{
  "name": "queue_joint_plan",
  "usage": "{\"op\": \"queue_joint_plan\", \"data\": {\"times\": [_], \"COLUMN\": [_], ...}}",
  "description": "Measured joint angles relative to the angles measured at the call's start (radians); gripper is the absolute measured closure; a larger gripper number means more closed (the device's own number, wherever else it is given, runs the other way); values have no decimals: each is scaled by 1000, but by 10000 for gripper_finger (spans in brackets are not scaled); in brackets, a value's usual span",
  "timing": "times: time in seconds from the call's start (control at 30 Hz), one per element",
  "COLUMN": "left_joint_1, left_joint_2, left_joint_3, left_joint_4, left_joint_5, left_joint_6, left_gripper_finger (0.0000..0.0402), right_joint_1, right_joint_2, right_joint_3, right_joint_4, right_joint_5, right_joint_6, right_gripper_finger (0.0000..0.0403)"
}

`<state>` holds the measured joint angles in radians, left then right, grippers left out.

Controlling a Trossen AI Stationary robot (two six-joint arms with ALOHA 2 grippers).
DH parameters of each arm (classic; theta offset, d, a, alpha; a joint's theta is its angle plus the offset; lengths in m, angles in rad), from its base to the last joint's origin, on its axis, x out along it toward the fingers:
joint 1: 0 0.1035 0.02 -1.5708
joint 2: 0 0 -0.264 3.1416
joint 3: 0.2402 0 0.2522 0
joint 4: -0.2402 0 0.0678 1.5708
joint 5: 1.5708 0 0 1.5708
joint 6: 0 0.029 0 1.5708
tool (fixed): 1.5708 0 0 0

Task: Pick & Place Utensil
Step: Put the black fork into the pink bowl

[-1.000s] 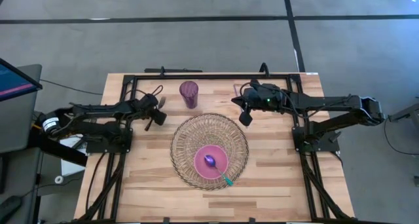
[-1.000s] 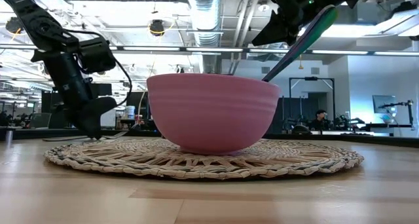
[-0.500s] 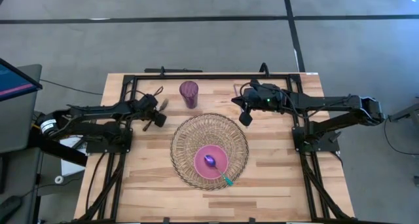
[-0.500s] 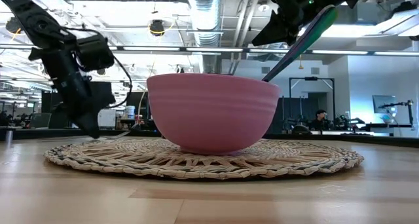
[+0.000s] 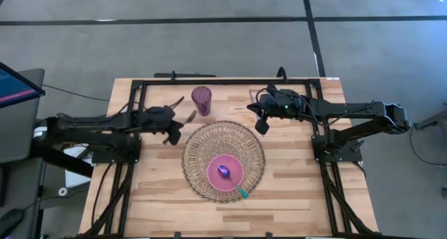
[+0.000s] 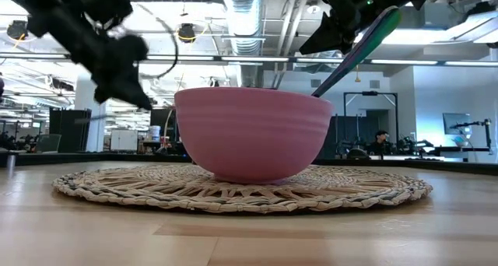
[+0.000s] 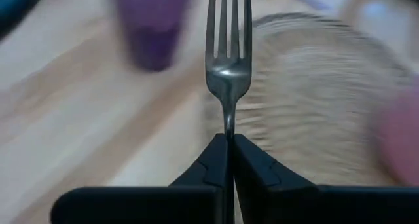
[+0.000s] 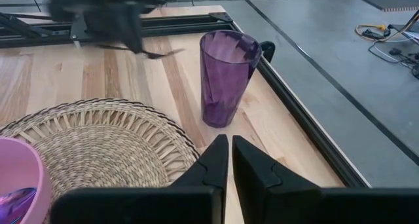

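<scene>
The left gripper [image 7: 228, 160] is clamped on the handle of a fork [image 7: 228, 50], carried above the wooden table [image 5: 293, 183] between the purple cup [image 5: 201, 99] and the woven mat [image 5: 202, 145]. The tines are pointed away from the fingers [image 7: 208, 165], the long axis in line with them. The right gripper [image 8: 229, 160] is held with fingers pressed together on nothing, near the mat's far edge. A pink bowl [image 5: 225, 172] with a purple spoon [image 5: 223, 172] is seen on the mat. An open workshop with ceiling ducts [image 6: 249, 17] is seen beyond.
</scene>
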<state>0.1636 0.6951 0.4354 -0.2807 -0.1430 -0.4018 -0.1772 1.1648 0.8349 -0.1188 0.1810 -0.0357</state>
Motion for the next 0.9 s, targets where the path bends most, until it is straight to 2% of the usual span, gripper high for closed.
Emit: {"op": "queue_joint_plan", "data": {"times": [0.23,0.33,0.5,0.6,0.7,0.9], "left_joint_1": [-270,-353,-415,-404,-378,-330], "left_joint_2": [41,108,288,409,523,701], "left_joint_3": [81,119,249,345,447,604], "left_joint_4": [117,225,236,229,173,96], "left_joint_5": [-10,-11,-6,87,243,509], "left_joint_6": [3,20,81,120,117,-84], "left_gripper_finger": [390,391,388,387,387,386], "right_joint_1": [0,0,0,0,0,0], "right_joint_2": [0,0,0,0,0,0], "right_joint_3": [0,0,0,0,0,0], "right_joint_4": [0,0,1,0,0,0], "right_joint_5": [0,0,-1,-1,-2,-3], "right_joint_6": [2,2,45,80,101,115], "right_gripper_finger": [389,387,388,386,385,389]}}
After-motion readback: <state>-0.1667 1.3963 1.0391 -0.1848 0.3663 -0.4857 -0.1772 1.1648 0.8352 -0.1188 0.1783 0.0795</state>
